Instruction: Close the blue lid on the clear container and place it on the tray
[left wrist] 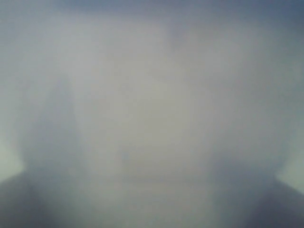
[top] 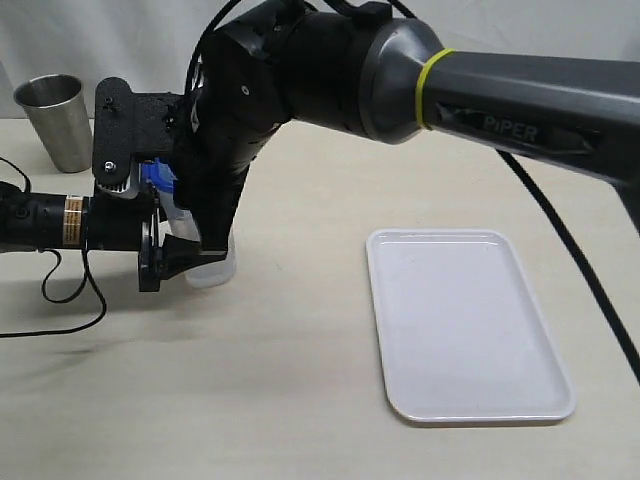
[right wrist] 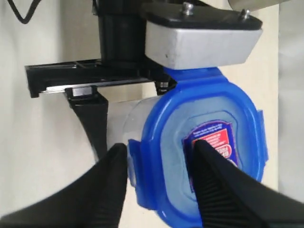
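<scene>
The clear container stands on the table with the blue lid on its top. My left gripper comes in from the left and is shut on the container's body. In the right wrist view one of its black fingers lies against the frosted wall. The left wrist view is a grey blur. My right gripper hangs over the lid with its jaws apart. One finger rests over the red sticker and the other sits just outside a side flap. The tray lies to the right.
A steel cup stands at the back left. The right arm stretches across from the right edge, above the table and past the tray. A black cable loops on the table by the left arm.
</scene>
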`<state>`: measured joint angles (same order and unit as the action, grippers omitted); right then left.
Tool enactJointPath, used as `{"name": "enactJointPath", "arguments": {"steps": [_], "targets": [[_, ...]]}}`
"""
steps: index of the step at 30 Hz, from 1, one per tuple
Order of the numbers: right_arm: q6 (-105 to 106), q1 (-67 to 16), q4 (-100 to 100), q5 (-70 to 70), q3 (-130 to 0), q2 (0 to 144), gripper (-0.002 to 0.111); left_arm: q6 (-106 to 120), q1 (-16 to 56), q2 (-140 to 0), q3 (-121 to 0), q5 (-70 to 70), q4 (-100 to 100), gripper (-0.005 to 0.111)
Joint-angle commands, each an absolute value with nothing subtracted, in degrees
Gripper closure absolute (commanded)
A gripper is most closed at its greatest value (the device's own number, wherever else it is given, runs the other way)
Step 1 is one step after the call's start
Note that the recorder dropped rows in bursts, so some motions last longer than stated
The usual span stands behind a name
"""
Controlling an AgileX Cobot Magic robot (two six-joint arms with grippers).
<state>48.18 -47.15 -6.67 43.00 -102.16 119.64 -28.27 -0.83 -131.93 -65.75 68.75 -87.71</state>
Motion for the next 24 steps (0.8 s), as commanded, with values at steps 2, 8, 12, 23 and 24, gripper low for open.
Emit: {"name": "enactJointPath", "arguments": {"steps": [2, 8, 12, 23, 24], "targets": [[49.84, -46.64, 1.26, 53.68, -99.83, 116.07, 0.064, -4.85, -0.04, -132.13, -65.39, 69.96, -83.42, 0.107], [49.69, -46.64, 1.3, 53.85, -99.83, 109.31, 0.062, 4.35, 0.0, -132.13, -65.39, 69.96, -81.55, 0.107], [49.6, -46.54, 2.89, 52.18, -99.83, 108.17, 0.062, 13.07, 0.2, -132.13, -65.39, 69.96, -83.81, 0.107], [48.35, -44.48, 3.57, 49.91, -99.99, 114.67, 0.062, 12.07, 2.32, -132.13, -65.39, 69.96, -84.98, 0.107], [48.1, -44.06, 3.43, 49.44, -100.1, 115.05, 0.062, 12.07, 2.32, -132.13, -65.39, 69.96, -84.98, 0.107]]}}
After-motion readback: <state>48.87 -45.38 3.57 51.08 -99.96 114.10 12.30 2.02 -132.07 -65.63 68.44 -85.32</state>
